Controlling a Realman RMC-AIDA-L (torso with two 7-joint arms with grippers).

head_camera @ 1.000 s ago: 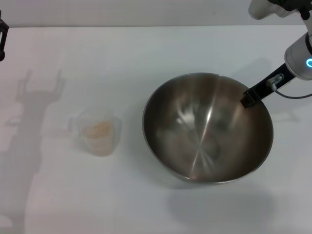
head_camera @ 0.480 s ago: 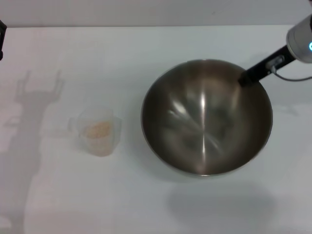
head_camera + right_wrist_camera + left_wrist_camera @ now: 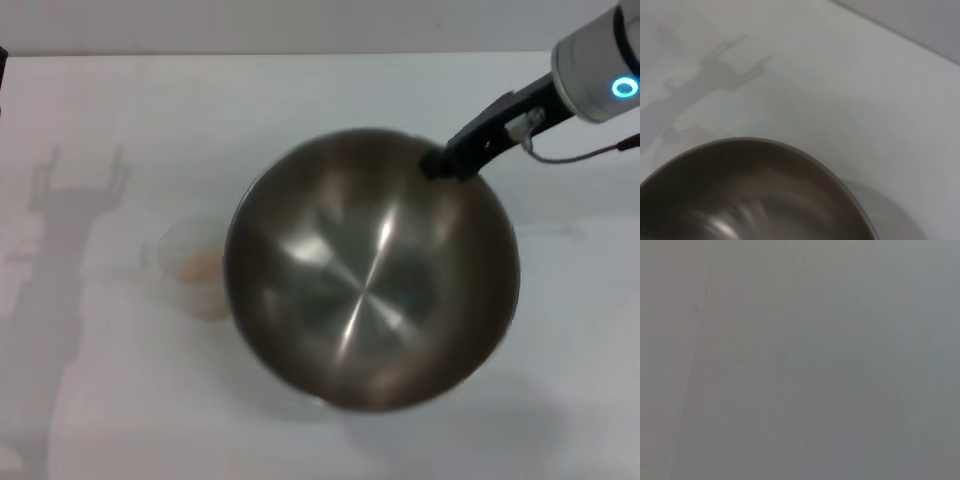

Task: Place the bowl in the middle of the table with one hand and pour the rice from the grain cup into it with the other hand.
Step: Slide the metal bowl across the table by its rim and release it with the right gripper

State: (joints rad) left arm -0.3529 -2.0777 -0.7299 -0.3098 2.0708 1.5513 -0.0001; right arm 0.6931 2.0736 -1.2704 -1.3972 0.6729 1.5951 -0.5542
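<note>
The bowl [image 3: 370,285] is gripped at its far rim by the right gripper [image 3: 440,163] and held over the table [image 3: 300,100], partly hiding the cup [image 3: 195,270] of rice [image 3: 200,266]. Placing step, looks like; next it needs setting down mid-table, clear of the cup.

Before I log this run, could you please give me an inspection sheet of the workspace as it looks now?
Surface: plain white table, with arm shadows on its left part.
Bowl: steel bowl in the centre, appearing raised and tilted, empty inside; it overlaps the cup in the head view.
Grain cup: grain cup left of the bowl, upright, partly hidden by the bowl's rim.
Rice: rice inside the cup, none seen in the bowl.
Clutter: nothing seen.
Grippers: right gripper clamped on the bowl's far right rim; left gripper not in view.
Cables: thin cable by the right wrist.
Surroundings: pale wall strip behind the table.
</note>
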